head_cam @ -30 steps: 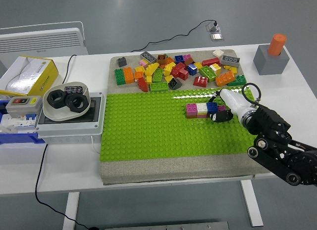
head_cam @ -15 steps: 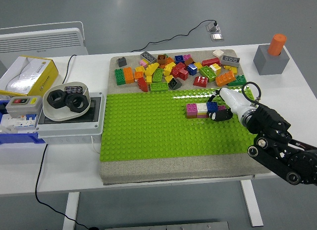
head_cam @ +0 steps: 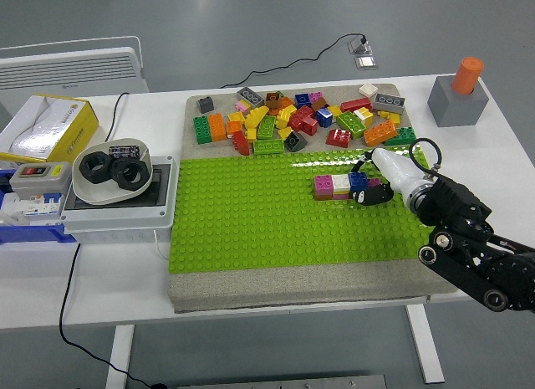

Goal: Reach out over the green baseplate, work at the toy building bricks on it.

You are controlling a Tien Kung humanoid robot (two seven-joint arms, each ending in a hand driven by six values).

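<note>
- Right hand (head_cam: 374, 191) reaches in from the picture's 4 o'clock corner, its white palm shell lying over the 3 o'clock side of the green baseplate (head_cam: 251, 230); the dark fingers (head_cam: 368, 196) curl at the end of the brick row, but whether they are clamped on it or only pressed against it I cannot tell.
- Just at the fingertips sits the short brick row (head_cam: 341, 186): pink, white and blue blocks side by side on a darker lower course, seated on the baseplate's studs, at 9 o'clock from the hand.
- Handling, as a judgement: these bricks are light, rigid, smooth plastic. They will not crush, but glossy faces slip under a loose pinch, and studs grip firmly, so a piece comes off best by pinching its two long side walls and tipping it, and goes on best by a straight push from above.
- At 12 o'clock of the baseplate, on the grey mat (head_cam: 276, 290), lies the loose heap of bricks (head_cam: 305, 117) in many colours, well apart from the hand.
- Further out, a grey block with an orange peg (head_cam: 459, 94) stands at 1 o'clock; a bowl of black nuts (head_cam: 113, 169) rests at 9 o'clock.
- Left arm is out of view.
- Against the earlier pictures, almost nothing differs: the hand stays at the row's end and no brick has shifted.
</note>
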